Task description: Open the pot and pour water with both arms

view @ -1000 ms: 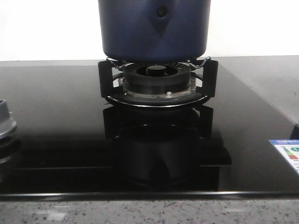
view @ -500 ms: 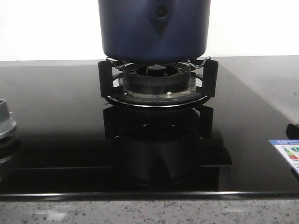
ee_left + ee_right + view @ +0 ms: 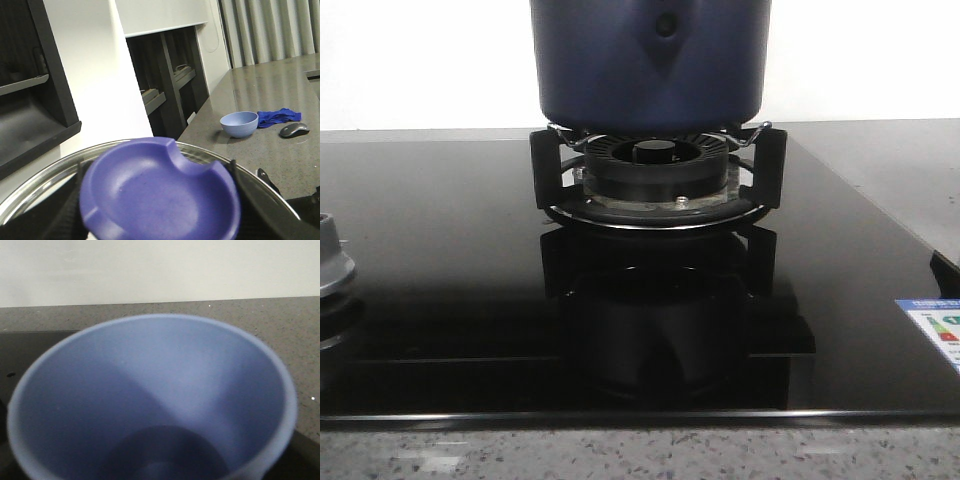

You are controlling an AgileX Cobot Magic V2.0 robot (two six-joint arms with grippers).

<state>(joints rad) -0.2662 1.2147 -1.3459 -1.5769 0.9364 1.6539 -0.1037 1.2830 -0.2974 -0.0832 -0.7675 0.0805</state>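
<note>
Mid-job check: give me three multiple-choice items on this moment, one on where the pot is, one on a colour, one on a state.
1. Where does the pot stand?
A. on the burner grate
B. on the bare glass
C. on the stone counter

2. What colour is the cup filling the right wrist view?
A. red
B. light blue
C. white

3. How does the cup's inside look?
A. brim-full
B. lidded
C. no water visible

Answers: 1 A, its base rests on the black grate. 2 B, wall and rim are pale blue. 3 C, only bare walls show.
</note>
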